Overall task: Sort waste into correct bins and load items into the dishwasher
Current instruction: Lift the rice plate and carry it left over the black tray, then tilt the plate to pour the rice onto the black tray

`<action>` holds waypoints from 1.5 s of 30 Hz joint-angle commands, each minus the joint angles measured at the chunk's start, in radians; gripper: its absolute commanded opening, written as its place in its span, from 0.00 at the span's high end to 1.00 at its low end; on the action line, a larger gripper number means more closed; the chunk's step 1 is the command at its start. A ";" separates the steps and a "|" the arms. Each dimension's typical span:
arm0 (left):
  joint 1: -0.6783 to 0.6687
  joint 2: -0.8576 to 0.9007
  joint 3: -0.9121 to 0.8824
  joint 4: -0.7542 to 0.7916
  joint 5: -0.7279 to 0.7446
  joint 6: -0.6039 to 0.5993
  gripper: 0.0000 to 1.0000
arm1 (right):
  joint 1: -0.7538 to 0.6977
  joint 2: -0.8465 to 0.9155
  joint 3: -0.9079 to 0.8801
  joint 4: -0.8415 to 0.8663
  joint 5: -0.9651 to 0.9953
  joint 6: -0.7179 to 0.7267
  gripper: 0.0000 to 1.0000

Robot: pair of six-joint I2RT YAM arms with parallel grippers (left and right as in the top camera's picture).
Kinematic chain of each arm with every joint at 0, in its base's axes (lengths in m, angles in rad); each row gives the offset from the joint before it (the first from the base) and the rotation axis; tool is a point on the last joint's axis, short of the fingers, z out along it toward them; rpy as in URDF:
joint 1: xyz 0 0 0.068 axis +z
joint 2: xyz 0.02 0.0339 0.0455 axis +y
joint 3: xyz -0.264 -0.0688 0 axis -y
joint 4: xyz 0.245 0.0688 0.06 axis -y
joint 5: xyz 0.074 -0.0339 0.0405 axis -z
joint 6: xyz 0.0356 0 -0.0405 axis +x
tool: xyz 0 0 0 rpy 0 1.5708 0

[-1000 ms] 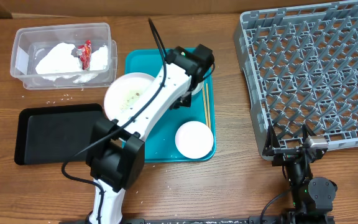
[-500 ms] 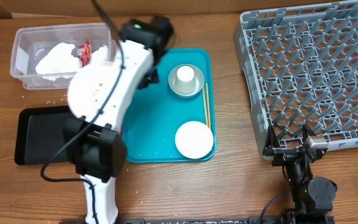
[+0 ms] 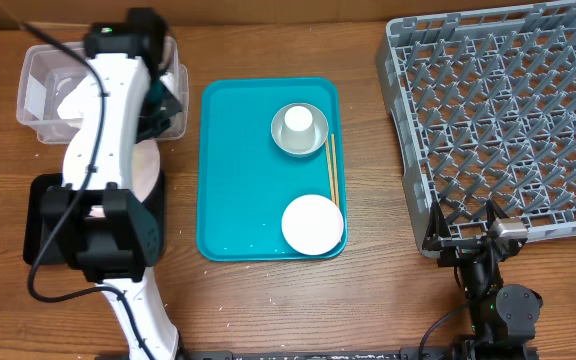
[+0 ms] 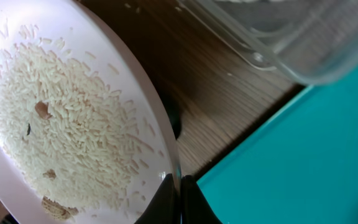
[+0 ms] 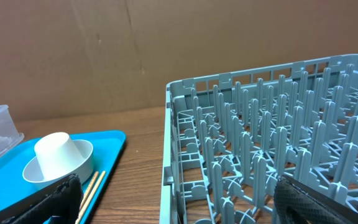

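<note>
My left gripper (image 4: 180,194) is shut on the rim of the large white plate (image 4: 73,118), which is tilted and carries stuck rice grains (image 4: 55,106). In the overhead view the left gripper (image 3: 160,108) and the plate (image 3: 148,168) are between the clear tub (image 3: 43,75) and the black tray (image 3: 36,215). A white napkin (image 3: 65,97) lies in the tub; the sauce packet is hidden by the arm. My right gripper (image 5: 179,210) is open and empty at the front edge of the grey dish rack (image 5: 272,149).
The teal tray (image 3: 253,170) holds the grey-green bowl (image 3: 313,145) with the white cup (image 3: 299,123) upside down in it, the chopsticks (image 3: 332,172) and the smaller plate (image 3: 313,224). The rack (image 3: 508,120) fills the right side. Rice grains lie scattered on the wood near the tub.
My left arm has swung the plate off the teal tray and to the left, past the tub's corner. The bowl and cup are now uncovered. The right arm has not moved.
</note>
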 commanded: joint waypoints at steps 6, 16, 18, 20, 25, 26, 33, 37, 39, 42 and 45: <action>0.134 0.010 0.026 -0.013 0.068 -0.095 0.96 | 0.004 -0.010 -0.010 0.003 0.006 -0.001 0.00; 0.246 0.011 0.025 0.024 0.198 -0.112 0.96 | 0.004 -0.010 -0.010 0.003 0.006 -0.001 0.00; 0.256 0.011 0.025 0.027 0.208 -0.116 0.96 | 0.004 -0.010 -0.010 0.003 0.006 -0.001 0.00; 0.258 0.011 0.024 0.032 0.209 -0.119 0.96 | 0.004 -0.010 -0.010 0.003 0.006 -0.001 0.00; 0.258 0.011 0.024 0.053 0.229 -0.119 0.96 | 0.004 -0.010 -0.010 0.003 0.006 -0.001 0.00; 0.258 0.011 0.024 0.054 0.241 -0.119 0.96 | 0.004 -0.010 -0.010 0.003 0.006 -0.001 0.00; 0.265 0.011 0.024 0.055 0.291 -0.167 0.96 | 0.004 -0.010 -0.010 0.003 0.006 -0.001 0.00; 0.282 0.011 0.024 0.052 0.349 -0.167 0.96 | 0.004 -0.010 -0.010 0.003 0.006 -0.001 0.00; 0.293 0.011 0.024 0.048 0.373 -0.166 0.96 | 0.004 -0.010 -0.010 0.003 0.006 -0.001 0.00; 0.312 0.011 0.024 0.045 0.415 -0.158 0.96 | 0.004 -0.010 -0.010 0.003 0.006 -0.001 0.00; 0.333 0.011 0.024 0.045 0.449 -0.143 0.96 | 0.004 -0.010 -0.010 0.003 0.006 -0.001 0.00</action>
